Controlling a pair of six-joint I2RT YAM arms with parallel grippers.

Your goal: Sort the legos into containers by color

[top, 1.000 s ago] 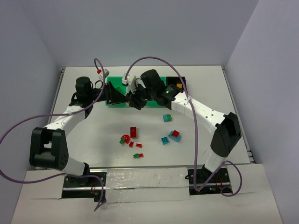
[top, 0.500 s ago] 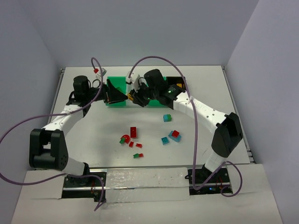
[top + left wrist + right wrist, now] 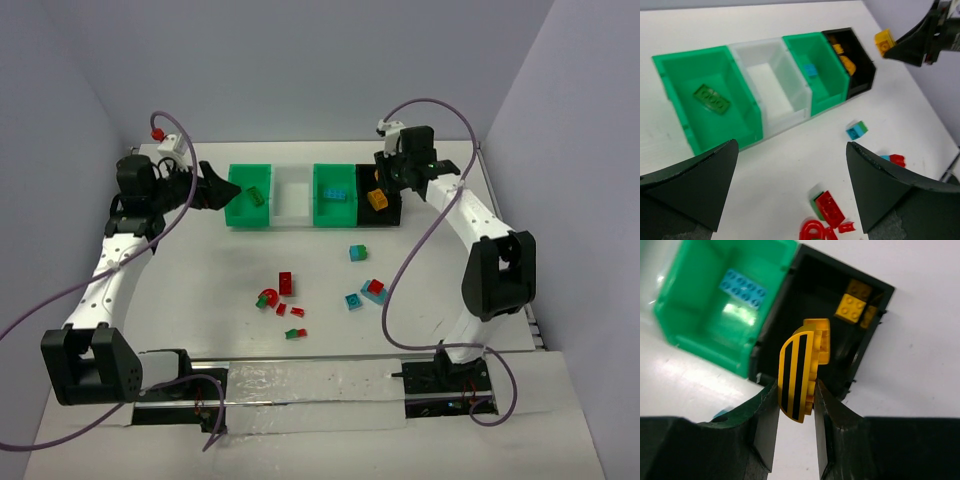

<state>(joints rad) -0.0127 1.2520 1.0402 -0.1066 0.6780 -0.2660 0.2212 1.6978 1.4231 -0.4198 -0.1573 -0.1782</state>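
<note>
**Item 1, bins.** We list four open bins in one row at the far side of the counter, with their walls touching. The white bin has a left green bin and a right green bin against its two sides. The black bin stands one place beyond the right green one. A narrow bare strip runs behind the white bin to the counter's far edge, and a wider open stretch lies in front of it.

**Item 2, contents.** A green brick lies in the left green bin, its long axis diagonal to the walls. A cyan plate lies in the right green bin. Yellow bricks lie in the black bin.

**Item 3, right claw**. It is clamped on a curved yellow striped piece and holds it above the black bin. Two black stripes run along the piece's long axis, which lies in line with the fingers.

**Item 4, left claw**. The jaws are spread wide and hold nothing. It sits just beyond the left green bin, on the side away from the white bin. It does not touch the bin.

**Item 5, loose bricks, in front of the white bin.** The red brick has its long axis pointing toward the white bin, and a red arch sits just beside it. Further right are a cyan-and-green brick and a red-on-cyan stack.

**Markings.** Any stud lettering is too small to read.
</note>
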